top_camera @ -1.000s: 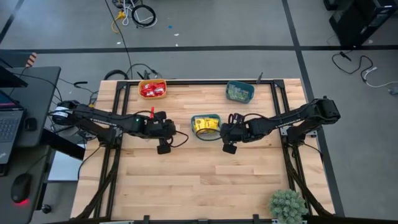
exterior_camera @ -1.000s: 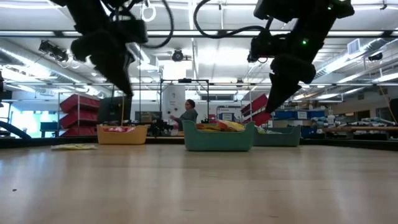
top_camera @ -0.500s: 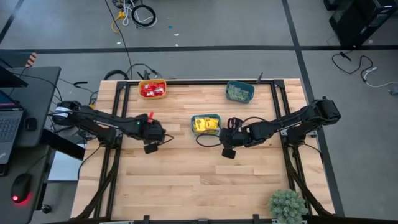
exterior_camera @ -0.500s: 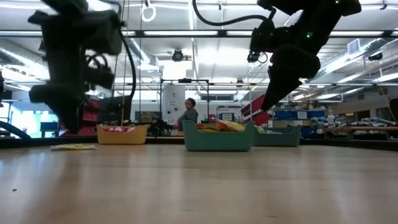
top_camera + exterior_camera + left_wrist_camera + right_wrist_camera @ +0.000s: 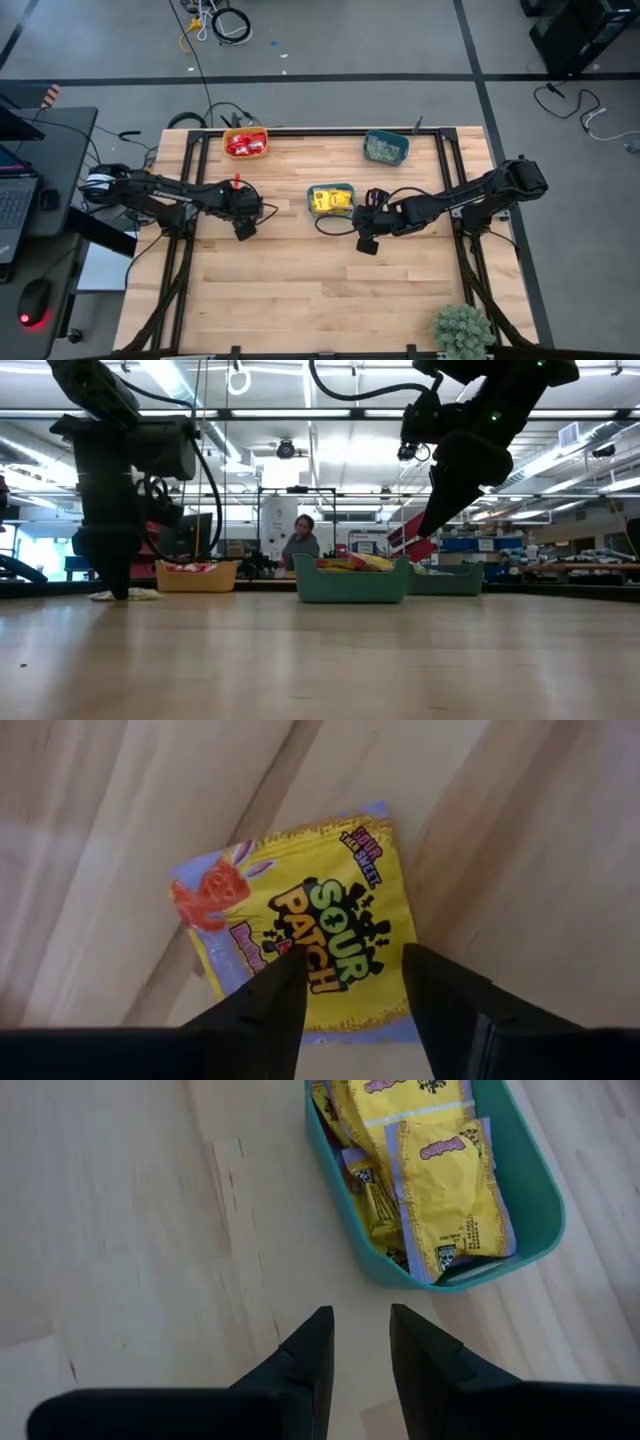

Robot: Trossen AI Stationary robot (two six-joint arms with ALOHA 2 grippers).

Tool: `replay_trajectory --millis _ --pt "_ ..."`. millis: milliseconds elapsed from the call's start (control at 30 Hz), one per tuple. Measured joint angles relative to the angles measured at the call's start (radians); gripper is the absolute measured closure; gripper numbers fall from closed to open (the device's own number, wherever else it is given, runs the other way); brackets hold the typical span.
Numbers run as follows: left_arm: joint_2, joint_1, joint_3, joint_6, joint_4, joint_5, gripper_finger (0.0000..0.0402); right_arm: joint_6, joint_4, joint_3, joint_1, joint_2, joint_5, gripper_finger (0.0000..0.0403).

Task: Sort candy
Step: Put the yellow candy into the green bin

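A yellow candy packet (image 5: 300,910) lies flat on the wood at the table's left (image 5: 138,595). My left gripper (image 5: 352,970) is down at the table over it (image 5: 243,230), open, with one finger over the packet and the other at its edge. I cannot tell whether the fingers touch it. My right gripper (image 5: 360,1320) hangs above the table (image 5: 366,243), just near-right of the teal bowl of yellow candy (image 5: 331,200). Its fingers stand a little apart with nothing between them. An orange bowl (image 5: 246,143) holds red candy. A second teal bowl (image 5: 385,147) holds pale green candy.
The three bowls stand in the table's far half, and bare wood (image 5: 320,300) fills the near half. A potted plant (image 5: 462,330) sits at the near right corner. A desk with a laptop (image 5: 15,205) stands left of the table. A person (image 5: 300,545) is in the room behind.
My left gripper has gone from beside the yellow-candy bowl toward the table's left edge and come down from well above the table to the yellow packet, opening on the way. The packet has stayed where it lay.
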Motion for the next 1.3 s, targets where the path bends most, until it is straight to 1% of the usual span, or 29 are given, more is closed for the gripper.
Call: replay_trajectory --millis 67,133,200,300,333,367,533,767,867,900,1000,1100,1200,1300 --pt "-0.001 0.001 -0.008 0.006 0.014 0.000 0.0241 -0.002 0.000 0.000 0.000 0.000 0.000 0.0316" --pt "-0.002 0.001 -0.012 0.026 0.028 -0.003 0.0265 -0.003 0.000 0.000 0.000 0.000 0.000 0.0318" --pt "-0.001 -0.004 -0.016 0.049 0.050 -0.015 0.0302 -0.003 0.000 0.000 0.000 0.000 0.000 0.0320" --pt "0.000 -0.013 -0.016 0.083 0.089 -0.036 0.0372 0.002 -0.002 0.000 0.000 0.000 0.000 0.0319" --pt "0.000 -0.015 -0.012 0.094 0.097 -0.035 0.0386 0.009 -0.004 0.000 0.000 0.000 0.001 0.0319" --pt "0.001 -0.017 -0.004 0.109 0.100 -0.034 0.0391 0.017 -0.009 0.000 0.000 0.000 0.007 0.0318" --pt "0.001 -0.035 0.065 0.163 0.086 -0.034 0.0398 0.068 -0.063 0.001 0.000 0.000 0.037 0.0316" --pt "0.001 -0.075 0.225 0.239 0.079 -0.035 0.0400 0.152 -0.129 0.001 0.000 0.000 0.102 0.0315" --pt "0.001 -0.088 0.284 0.294 0.115 -0.029 0.0400 0.151 -0.082 -0.016 -0.008 0.000 0.103 0.0316" --pt "0.001 -0.088 0.302 0.309 0.127 -0.012 0.0400 0.148 -0.061 -0.024 -0.011 0.000 0.103 0.0317" --pt "0.001 -0.088 0.345 0.343 0.154 0.024 0.0401 0.130 0.032 -0.052 -0.021 0.000 0.090 0.0318" --pt "0.008 -0.087 0.374 0.391 0.172 0.026 0.0401 0.123 0.116 -0.085 -0.038 0.000 0.080 0.0317" --pt "0.039 -0.087 0.403 0.447 0.190 0.027 0.0401 0.096 0.201 -0.122 -0.060 0.000 0.067 0.0317" --pt "0.096 -0.087 0.437 0.512 0.212 0.028 0.0401 0.056 0.300 -0.155 -0.085 0.000 0.021 0.0319"
